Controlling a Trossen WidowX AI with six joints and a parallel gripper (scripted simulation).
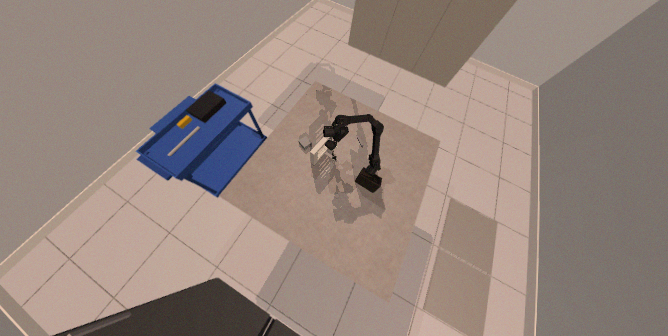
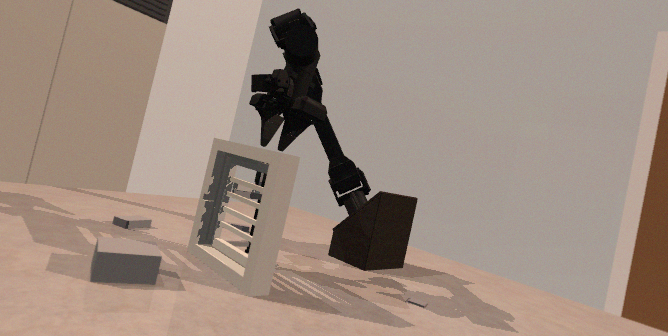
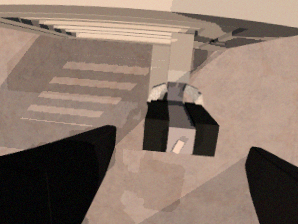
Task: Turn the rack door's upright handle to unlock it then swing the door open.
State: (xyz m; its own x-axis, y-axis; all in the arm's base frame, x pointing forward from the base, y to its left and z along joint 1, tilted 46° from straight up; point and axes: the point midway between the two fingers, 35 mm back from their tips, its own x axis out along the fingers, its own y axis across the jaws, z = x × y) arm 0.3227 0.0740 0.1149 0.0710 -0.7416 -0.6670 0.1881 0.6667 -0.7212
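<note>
Wrist view: the upright handle (image 1: 334, 157) (image 2: 258, 178) (image 3: 205, 131) was framed between the gripper's (image 1: 331, 145) (image 2: 272, 148) (image 3: 184, 140) parted, empty fingers, seemingly below them | rack frame (image 1: 319, 149) (image 2: 281, 220) (image 3: 230, 11) seen toward twelve o'clock | descent judged to be needed

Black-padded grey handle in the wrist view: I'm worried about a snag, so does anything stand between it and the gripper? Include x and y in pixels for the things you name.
Nothing visible does: the black-padded grey handle (image 3: 180, 117) shows unblocked between the fingers of the open gripper (image 1: 331, 145) (image 2: 272, 148) (image 3: 181, 145). The cream rack frame (image 1: 319, 147) (image 2: 284, 210) (image 3: 225, 9) lies beyond it.
</note>
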